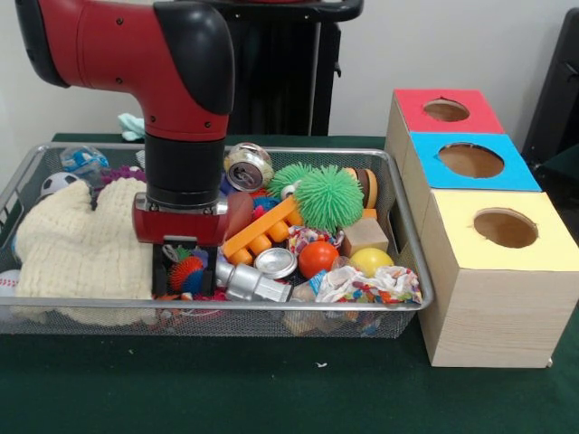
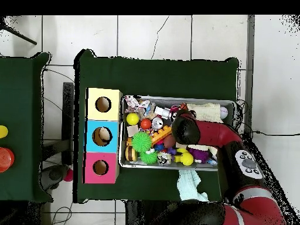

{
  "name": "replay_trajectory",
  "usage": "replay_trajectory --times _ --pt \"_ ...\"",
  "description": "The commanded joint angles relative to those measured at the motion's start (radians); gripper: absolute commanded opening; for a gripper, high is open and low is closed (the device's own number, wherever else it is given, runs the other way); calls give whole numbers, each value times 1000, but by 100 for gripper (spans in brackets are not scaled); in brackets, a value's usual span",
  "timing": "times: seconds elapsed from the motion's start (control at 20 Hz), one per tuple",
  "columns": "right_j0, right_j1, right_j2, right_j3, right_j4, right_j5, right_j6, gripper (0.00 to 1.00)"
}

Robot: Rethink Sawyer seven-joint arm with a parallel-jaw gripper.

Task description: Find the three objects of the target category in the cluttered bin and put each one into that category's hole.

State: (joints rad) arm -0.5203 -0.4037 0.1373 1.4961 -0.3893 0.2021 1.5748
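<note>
Bin [image 1: 412, 271] of cluttered toys, claw [image 1: 185, 271] lowered inside, fingers straddling an orange spiky ball [image 1: 186, 270], grip uncertain

Bin [image 1: 412, 237] of clutter left of three boxes [image 1: 493, 240] (claw [image 1: 185, 271] inside bin).

We're looking at what seems to be a robotics lab: a green-clothed table [image 1: 271, 389] on a tiled floor [image 2: 176, 41], loose cables [image 2: 55, 111] trailing beyond the colour-topped sorting boxes [image 1: 488, 235], themselves beside the gripper [image 1: 184, 271] over the wire bin [image 1: 407, 262].
</note>
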Motion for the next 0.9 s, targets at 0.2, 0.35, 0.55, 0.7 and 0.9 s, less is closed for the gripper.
replay_trajectory --times 0.2,0.35,0.55,0.7,0.9 --pt "28 8 -21 -61 -60 -38 63 100" --pt "37 6 -31 -66 -69 -51 60 100" --pt "43 22 -43 -80 -84 -81 62 100" --pt "41 16 -41 -86 -93 -81 58 100" --pt "43 15 -43 -91 -102 -91 66 100"
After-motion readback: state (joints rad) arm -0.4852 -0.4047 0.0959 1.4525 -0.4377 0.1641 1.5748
